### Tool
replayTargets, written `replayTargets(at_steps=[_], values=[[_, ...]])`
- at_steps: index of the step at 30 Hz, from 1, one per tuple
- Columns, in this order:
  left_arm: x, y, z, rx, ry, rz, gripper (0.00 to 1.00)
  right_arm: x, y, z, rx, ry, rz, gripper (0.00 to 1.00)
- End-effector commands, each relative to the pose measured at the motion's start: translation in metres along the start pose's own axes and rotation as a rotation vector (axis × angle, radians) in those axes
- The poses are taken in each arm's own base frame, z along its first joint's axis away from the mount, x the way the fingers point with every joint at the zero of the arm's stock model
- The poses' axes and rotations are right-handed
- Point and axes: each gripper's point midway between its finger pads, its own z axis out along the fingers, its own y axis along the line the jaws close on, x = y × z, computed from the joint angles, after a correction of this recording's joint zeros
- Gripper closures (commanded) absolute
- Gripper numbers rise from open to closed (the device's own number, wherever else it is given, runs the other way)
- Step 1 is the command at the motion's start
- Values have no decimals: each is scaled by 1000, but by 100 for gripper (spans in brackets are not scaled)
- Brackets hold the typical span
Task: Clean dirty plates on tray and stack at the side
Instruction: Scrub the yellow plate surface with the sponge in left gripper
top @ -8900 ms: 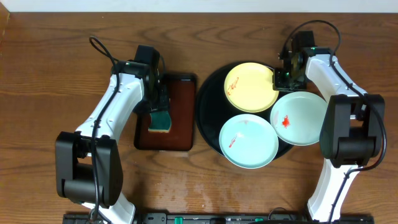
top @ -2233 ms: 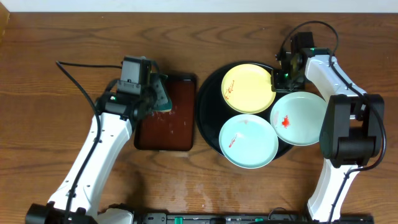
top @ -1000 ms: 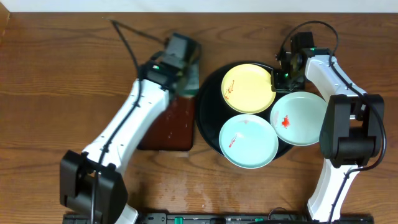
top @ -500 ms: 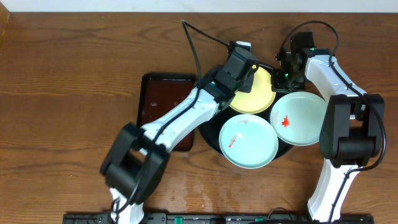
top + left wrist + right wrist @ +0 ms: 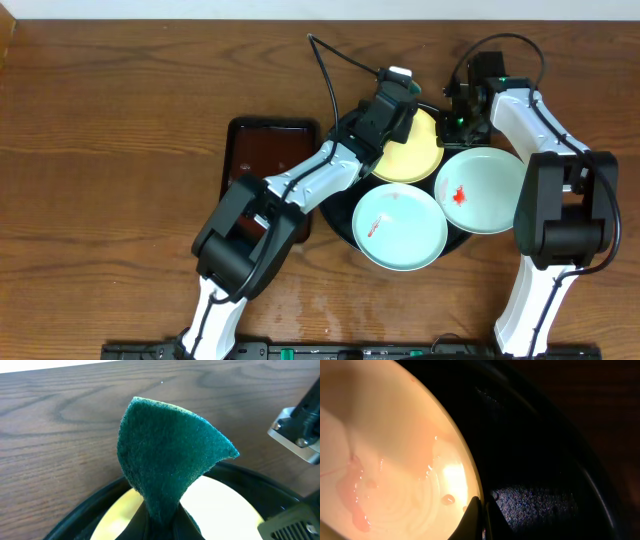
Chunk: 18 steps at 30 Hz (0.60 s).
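Note:
Three plates lie on the round black tray (image 5: 335,175): a pale yellow plate (image 5: 418,158) at the back, a mint plate (image 5: 400,226) in front, and a mint-white plate (image 5: 482,190) with a red smear, overhanging the right rim. My left gripper (image 5: 398,112) is shut on a green sponge (image 5: 170,460), held over the yellow plate's (image 5: 225,505) back-left edge. My right gripper (image 5: 455,125) is shut on the yellow plate's rim (image 5: 462,467); its fingertips (image 5: 481,502) pinch the edge. Pink-red smears (image 5: 355,495) show on that plate.
A dark brown rectangular tray (image 5: 262,160) lies left of the black tray, with my left arm reaching across its right side. Bare wood tabletop (image 5: 120,120) stretches to the left and along the back. The right arm's housing (image 5: 300,430) shows close by in the left wrist view.
My left arm has swung right from the brown tray to above the yellow plate, carrying the green sponge. The right gripper has stayed on the plate's rim.

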Motion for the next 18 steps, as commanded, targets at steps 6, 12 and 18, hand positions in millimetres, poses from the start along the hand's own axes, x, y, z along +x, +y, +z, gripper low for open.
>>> replayTargets(at_steps=[6,12,18], values=[[10,21,19,-56,7,9,93,1,-2,1,23,-2,-4,99],[25,31,21,-79,64,15,92,1,-2,1,22,-2,1,99],[42,34,21,-92,124,26,92,1,-1,1,19,-2,1,99]])
